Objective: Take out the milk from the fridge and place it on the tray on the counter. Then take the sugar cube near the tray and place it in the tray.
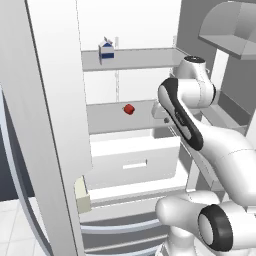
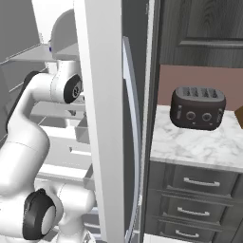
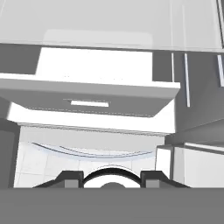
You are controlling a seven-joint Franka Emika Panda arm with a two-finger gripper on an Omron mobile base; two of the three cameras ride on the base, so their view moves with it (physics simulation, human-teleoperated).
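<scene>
You have the fridge [image 1: 60, 100] standing open in the left base view, and the milk [image 1: 106, 50] sits upright on the upper inner shelf, at about eleven o'clock from the arm's elbow and well apart from it. One shelf down, at roughly five o'clock from the carton, lies a small red round object [image 1: 129, 109]. Below that a white drawer [image 1: 132, 162] faces you. In the hand view, the gripper [image 3: 112, 178] looks down across that drawer front toward the floor; its two finger tips [image 3: 72, 178] stand apart with nothing between them. In the right base view, a dark toaster [image 2: 197, 107] rests on a marble-topped counter [image 2: 199, 144] at three o'clock from the fridge door.
</scene>
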